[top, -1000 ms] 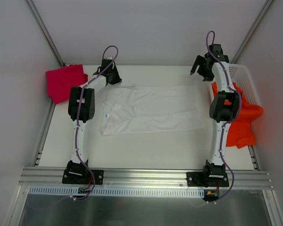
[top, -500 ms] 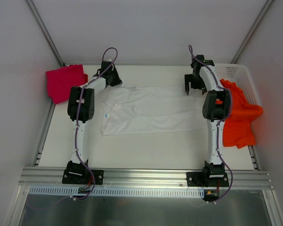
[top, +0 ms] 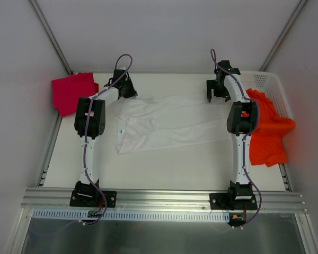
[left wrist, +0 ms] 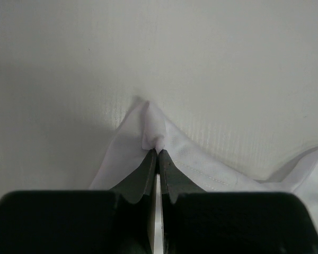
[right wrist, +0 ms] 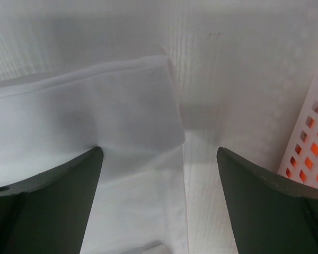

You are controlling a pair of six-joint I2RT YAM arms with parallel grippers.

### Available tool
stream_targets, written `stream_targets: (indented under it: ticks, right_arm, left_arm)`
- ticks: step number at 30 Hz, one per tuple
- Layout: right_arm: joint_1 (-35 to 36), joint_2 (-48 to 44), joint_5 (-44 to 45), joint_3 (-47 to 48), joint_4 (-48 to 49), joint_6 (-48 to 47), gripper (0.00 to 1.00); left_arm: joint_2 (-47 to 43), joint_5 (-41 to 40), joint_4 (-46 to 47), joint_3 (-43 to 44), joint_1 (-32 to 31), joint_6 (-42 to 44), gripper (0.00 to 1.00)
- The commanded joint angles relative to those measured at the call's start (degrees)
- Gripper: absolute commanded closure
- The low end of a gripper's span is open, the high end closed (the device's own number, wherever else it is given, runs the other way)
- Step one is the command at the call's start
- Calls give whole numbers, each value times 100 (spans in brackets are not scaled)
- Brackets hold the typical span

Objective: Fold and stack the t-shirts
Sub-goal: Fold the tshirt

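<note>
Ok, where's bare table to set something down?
Widest bare strip: between the white t-shirt and the near rail. A narrower one runs along the far edge, between the left claw and right claw. Crowded: the right side, with orange t-shirt and basket; magenta t-shirt at far left.

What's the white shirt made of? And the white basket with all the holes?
The white t-shirt looks like thin, soft cloth with a matte surface, probably cotton: it wrinkles, folds over itself and has a stitched hem. The basket looks like hard, smooth white plastic, moulded into a stiff grid of small holes.
</note>
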Motion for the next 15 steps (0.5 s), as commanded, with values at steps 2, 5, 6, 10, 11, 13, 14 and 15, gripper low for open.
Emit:
stream_targets:
  ticks: [2, 5, 6, 10, 11, 13, 14, 15]
  right_arm:
    - [-544, 7, 473, -44, 703, 298, 6]
    - [-658, -239, -167, -307, 1011, 710, 6]
    - [-685, -361, -282, -378, 1186, 816, 6]
    - [-711, -459, -520, -405, 1363, 1010, 6]
    - [-729, -451, -747, -309, 1363, 1106, 6]
    - [-799, -538, -1152, -308, 1433, 1229, 6]
    - [-817, -582, -1379, -326, 1442, 1386, 6]
    - [-834, -626, -1477, -387, 1529, 1449, 6]
  left_arm:
    - [-442, 118, -2, 24, -88, 79, 100]
    - [-477, 118, -2, 15, -114, 96, 100]
    - [-486, 118, -2, 15, -114, 96, 100]
    - [-504, 127, -2, -3, -123, 123, 100]
    - [-495, 118, -2, -11, -123, 131, 100]
    - [-478, 101, -2, -12, -132, 131, 100]
    - [-486, 101, -2, -29, -132, 140, 100]
    - [-486, 83, -2, -20, -132, 140, 100]
